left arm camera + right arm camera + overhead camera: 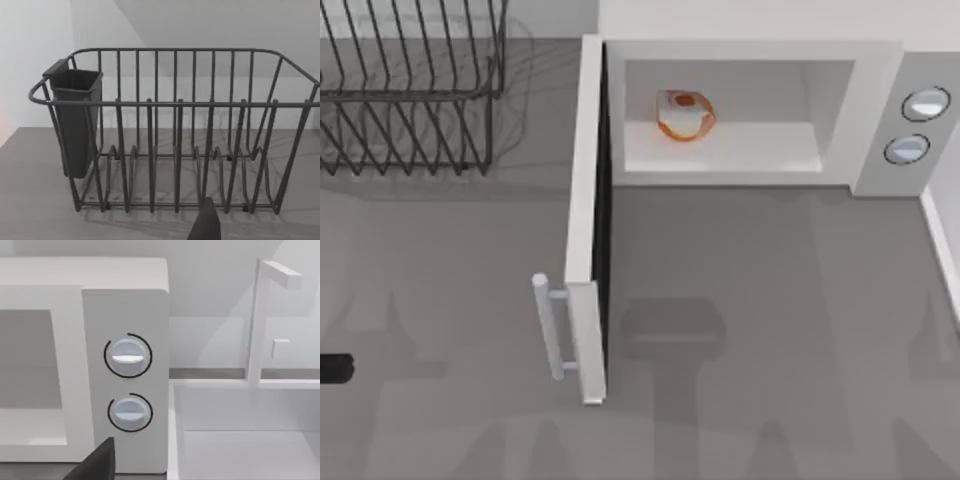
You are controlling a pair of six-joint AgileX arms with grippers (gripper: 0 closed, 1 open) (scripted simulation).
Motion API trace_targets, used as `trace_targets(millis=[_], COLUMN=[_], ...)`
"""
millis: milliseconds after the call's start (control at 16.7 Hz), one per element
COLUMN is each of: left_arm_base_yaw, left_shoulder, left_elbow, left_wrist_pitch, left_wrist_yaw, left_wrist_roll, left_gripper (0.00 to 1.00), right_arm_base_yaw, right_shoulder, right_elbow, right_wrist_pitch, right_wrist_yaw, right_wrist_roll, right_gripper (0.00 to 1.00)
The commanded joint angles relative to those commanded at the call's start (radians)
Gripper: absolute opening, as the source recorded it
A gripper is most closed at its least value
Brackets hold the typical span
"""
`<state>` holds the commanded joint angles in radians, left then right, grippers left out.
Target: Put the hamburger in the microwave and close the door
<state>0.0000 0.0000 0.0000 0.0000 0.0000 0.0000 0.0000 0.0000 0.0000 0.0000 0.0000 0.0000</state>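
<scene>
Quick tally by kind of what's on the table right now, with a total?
Hamburger: 1, inside the cavity
Microwave: 1, its door swung open
Knobs on its panel: 2
Black wire rack: 1
Dark cup on the rack: 1
White sink-like basin: 1
Total: 7

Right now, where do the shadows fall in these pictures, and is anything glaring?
Top view: broad soft shadows lie on the grey table, one beside the open door, and the wire rack throws a striped one. Left wrist view: the rack's thin bar shadows cross the floor beneath it. Right wrist view: the microwave is evenly lit, with small highlights on its knobs. No harsh glare.
</scene>
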Motion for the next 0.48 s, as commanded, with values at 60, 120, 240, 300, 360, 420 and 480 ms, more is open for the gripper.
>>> trace_targets(millis=[60,120,240,300,360,420,480], left_arm_base_yaw=[0.0,0.0,0.0,0.0,0.0,0.0,0.0], left_shoulder=[0.0,0.0,0.0,0.0,0.0,0.0,0.0], left_elbow=[0.0,0.0,0.0,0.0,0.0,0.0,0.0], left_wrist_pitch=[0.0,0.0,0.0,0.0,0.0,0.0,0.0], left_wrist_yaw=[0.0,0.0,0.0,0.0,0.0,0.0,0.0], left_wrist_roll=[0.0,0.0,0.0,0.0,0.0,0.0,0.0], left_gripper=[0.17,0.1,0.0,0.0,0.0,0.0,0.0], right_arm_base_yaw=[0.0,0.0,0.0,0.0,0.0,0.0,0.0], right_shoulder=[0.0,0.0,0.0,0.0,0.0,0.0,0.0], right_elbow=[0.0,0.0,0.0,0.0,0.0,0.0,0.0], right_wrist_pitch=[0.0,0.0,0.0,0.0,0.0,0.0,0.0], right_wrist_yaw=[0.0,0.0,0.0,0.0,0.0,0.0,0.0], right_wrist_roll=[0.0,0.0,0.0,0.0,0.0,0.0,0.0], right_gripper=[1.0,1.0,1.0,1.0,1.0,1.0,1.0])
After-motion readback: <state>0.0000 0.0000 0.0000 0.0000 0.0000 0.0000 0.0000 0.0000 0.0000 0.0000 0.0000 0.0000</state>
